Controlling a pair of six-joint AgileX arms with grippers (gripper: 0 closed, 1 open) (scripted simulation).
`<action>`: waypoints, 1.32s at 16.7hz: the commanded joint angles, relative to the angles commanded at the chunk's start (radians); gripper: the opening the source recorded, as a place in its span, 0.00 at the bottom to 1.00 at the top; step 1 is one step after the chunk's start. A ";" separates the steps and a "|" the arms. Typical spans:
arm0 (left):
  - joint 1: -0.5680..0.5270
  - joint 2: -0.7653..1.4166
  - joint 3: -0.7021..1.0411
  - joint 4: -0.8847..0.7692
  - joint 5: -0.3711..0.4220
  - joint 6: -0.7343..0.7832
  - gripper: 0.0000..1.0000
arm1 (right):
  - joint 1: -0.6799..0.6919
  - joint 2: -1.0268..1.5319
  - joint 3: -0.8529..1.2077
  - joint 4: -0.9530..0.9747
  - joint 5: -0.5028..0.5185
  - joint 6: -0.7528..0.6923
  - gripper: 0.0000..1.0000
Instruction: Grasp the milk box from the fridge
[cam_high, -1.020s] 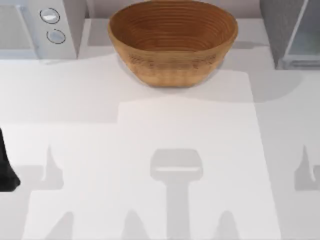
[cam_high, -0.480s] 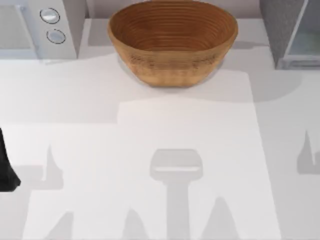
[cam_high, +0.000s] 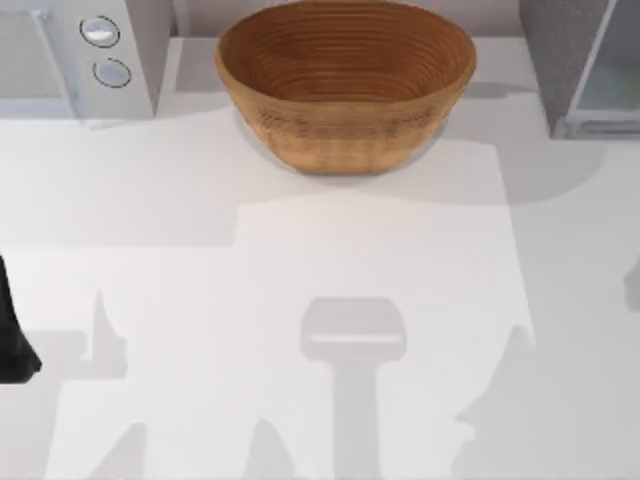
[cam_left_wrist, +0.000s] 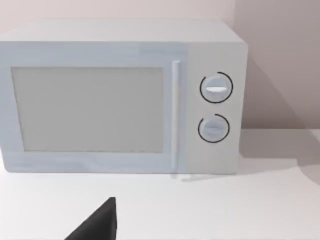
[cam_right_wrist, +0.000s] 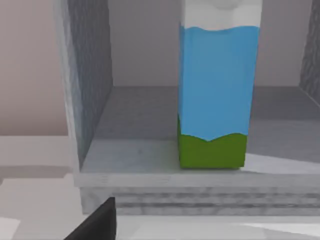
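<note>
The milk box (cam_right_wrist: 214, 95) stands upright on the floor of the open fridge (cam_high: 580, 65), long axis vertical, white top up, at the table's one o'clock corner. Whether either gripper's fingers are spread cannot be told. The left arm (cam_high: 12, 335) sits parked at nine o'clock.

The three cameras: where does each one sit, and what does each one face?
Top view: above the table, looking down on basket, microwave, fridge; left arm at left edge.
Left wrist view: faces the microwave.
Right wrist view: faces the milk box inside the fridge.
Top and wrist views share microwave, fridge.
</note>
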 joint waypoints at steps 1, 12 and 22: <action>0.000 0.000 0.000 0.000 0.000 0.000 1.00 | -0.026 0.086 0.008 0.075 -0.025 0.002 1.00; 0.000 0.000 0.000 0.000 0.000 0.000 1.00 | -0.184 0.611 0.070 0.565 -0.180 0.009 1.00; 0.000 0.000 0.000 0.000 0.000 0.000 1.00 | -0.106 0.711 0.230 0.478 -0.103 0.005 1.00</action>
